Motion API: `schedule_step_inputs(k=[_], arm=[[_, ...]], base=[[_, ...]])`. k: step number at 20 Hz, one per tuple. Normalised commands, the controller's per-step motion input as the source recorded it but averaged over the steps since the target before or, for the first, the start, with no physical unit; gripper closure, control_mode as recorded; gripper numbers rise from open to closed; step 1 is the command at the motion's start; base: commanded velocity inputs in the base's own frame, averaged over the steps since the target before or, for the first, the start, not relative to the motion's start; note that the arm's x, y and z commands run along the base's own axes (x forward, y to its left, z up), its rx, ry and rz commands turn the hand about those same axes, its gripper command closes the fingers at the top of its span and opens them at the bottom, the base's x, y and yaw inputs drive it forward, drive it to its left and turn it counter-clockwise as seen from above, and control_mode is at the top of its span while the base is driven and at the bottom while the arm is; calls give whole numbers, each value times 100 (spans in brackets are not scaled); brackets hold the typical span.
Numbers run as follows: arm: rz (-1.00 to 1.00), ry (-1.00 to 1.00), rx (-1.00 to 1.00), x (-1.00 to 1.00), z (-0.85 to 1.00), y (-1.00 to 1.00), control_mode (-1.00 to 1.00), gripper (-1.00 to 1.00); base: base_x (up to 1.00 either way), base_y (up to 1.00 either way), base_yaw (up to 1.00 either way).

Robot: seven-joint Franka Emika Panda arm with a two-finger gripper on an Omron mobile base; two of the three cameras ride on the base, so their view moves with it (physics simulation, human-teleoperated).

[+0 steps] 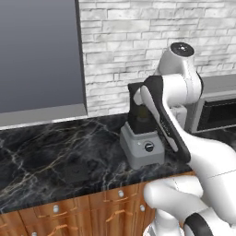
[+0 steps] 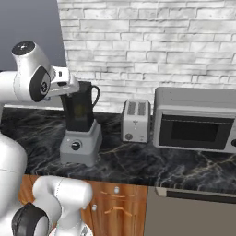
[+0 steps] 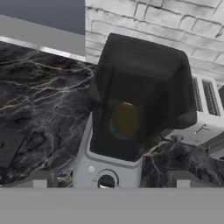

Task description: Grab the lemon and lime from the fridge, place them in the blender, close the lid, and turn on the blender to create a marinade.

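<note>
The blender [image 1: 142,146] stands on the black marble counter, with a grey base, a black knob and a dark jar [image 3: 138,100] whose top is uncovered. The yellow lemon [image 3: 124,120] lies inside the jar and shows through its smoky wall [image 2: 79,110]. My gripper [image 3: 111,181] hangs just above the jar, open, its fingertips [image 3: 39,179] far apart with nothing between them. The flat black lid [image 3: 8,146] lies on the counter to the blender's left [image 1: 77,171]. The lime and the fridge are out of view.
A silver toaster [image 2: 136,120] and a microwave [image 2: 196,120] stand to the blender's right against the white brick wall. A grey panel [image 1: 39,55] rises behind the counter's left part. Wooden drawers [image 1: 69,209] run below the counter edge.
</note>
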Motion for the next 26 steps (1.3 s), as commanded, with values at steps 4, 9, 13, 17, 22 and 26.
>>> schedule_step_inputs(k=[4, 9, 13, 17, 22, 26], arm=[[0, 5, 0, -50, -59, 2, -100, -100], [0, 0, 0, -80, -35, 0, -100, -100], [0, 0, 0, -75, -24, -2, -100, -100], [0, 5, 0, -64, -16, 0, -100, -100], [0, 6, 0, -35, -1, 0, 100, -100], [0, 0, 0, 0, 0, 0, 100, -100]], base=[[0, 0, 0], [0, 0, 0], [0, 0, 0], [0, 0, 0], [-26, 3, 1], [-73, 43, 15]])
